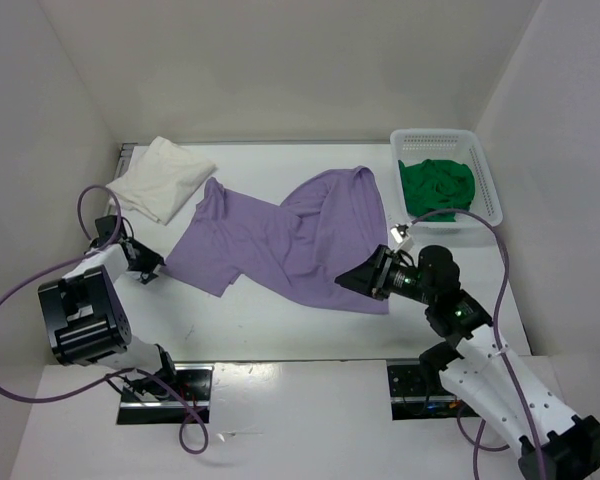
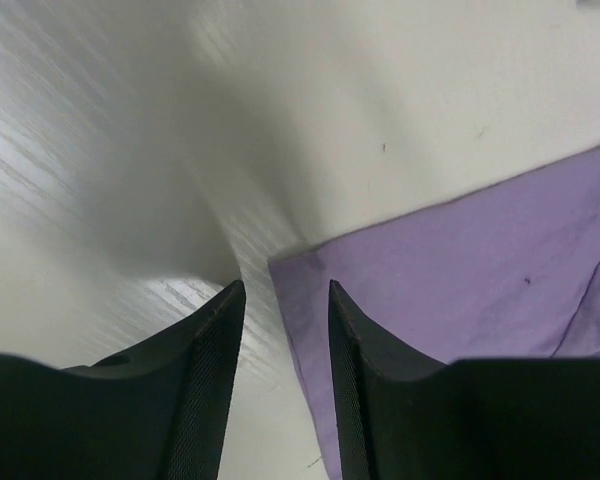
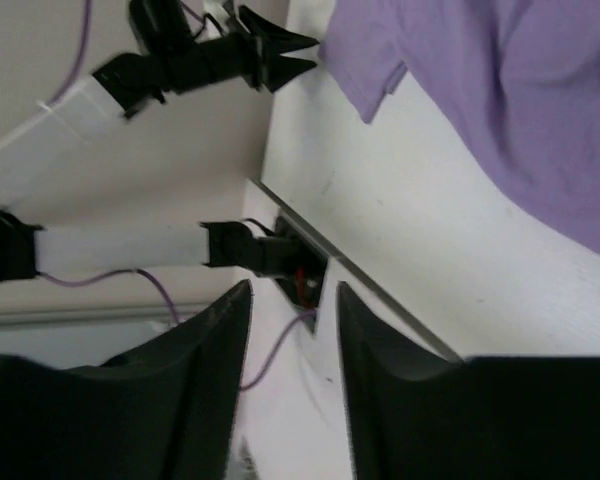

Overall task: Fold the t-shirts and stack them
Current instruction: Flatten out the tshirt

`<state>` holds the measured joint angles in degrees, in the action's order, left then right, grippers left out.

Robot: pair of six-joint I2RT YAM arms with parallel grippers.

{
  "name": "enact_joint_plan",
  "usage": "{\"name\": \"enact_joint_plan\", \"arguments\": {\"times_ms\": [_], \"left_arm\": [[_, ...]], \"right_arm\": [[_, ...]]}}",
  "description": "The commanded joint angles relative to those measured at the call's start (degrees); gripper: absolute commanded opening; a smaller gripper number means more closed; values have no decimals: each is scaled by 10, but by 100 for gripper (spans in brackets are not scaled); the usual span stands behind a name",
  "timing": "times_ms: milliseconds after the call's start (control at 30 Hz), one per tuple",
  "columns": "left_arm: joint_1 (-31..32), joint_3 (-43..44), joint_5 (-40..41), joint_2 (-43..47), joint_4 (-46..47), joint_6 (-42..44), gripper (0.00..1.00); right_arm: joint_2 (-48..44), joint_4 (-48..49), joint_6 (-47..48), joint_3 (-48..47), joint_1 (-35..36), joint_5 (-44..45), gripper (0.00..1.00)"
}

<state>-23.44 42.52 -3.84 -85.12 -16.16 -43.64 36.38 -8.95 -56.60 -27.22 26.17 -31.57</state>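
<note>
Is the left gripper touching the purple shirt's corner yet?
Cannot tell. In the left wrist view a corner of the purple shirt runs behind one finger of the left gripper, but whether it presses the cloth or hovers above is unclear.

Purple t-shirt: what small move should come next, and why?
Probably lower the left gripper and close it on the corner of the purple t-shirt: its jaws stand apart just over that corner, the shirt lies spread and rumpled, and the right gripper is open and empty at its other side.
</note>
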Motion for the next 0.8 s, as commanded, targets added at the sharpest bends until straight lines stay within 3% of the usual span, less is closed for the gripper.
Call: {"name": "enact_joint_plan", "arguments": {"times_ms": [0,33,133,200,367,500,567,633,667,700,767], "left_arm": [[-3,19,23,-20,17,7,46],[-3,19,23,-20,17,7,44],[-3,19,12,-31,30,7,39],[-3,19,7,-36,30,7,36],[-3,12,-12,-31,46,7,31],[-3,12,-28,-31,46,13,26],[-3,12,-34,-31,46,13,19],[-3,12,-34,-17,46,18,4],[-3,12,-34,-11,46,23,0],[-3,20,-34,-4,40,29,0],[-3,35,-34,10,31,29,0]], "right_arm": [[16,14,3,-6,-9,-14,41],[27,2,8,-12,-9,-8,25],[52,-21,19,-23,-9,5,25],[52,-31,19,-28,-9,31,35],[59,-61,14,-34,-9,52,91],[64,-86,14,-40,-9,91,100],[64,-95,14,-40,-9,106,100],[70,-120,4,-45,-9,136,96],[70,-132,-2,-45,-9,149,88],[70,-155,-7,-45,-9,163,72],[89,-180,-27,-50,-9,207,56]]}}
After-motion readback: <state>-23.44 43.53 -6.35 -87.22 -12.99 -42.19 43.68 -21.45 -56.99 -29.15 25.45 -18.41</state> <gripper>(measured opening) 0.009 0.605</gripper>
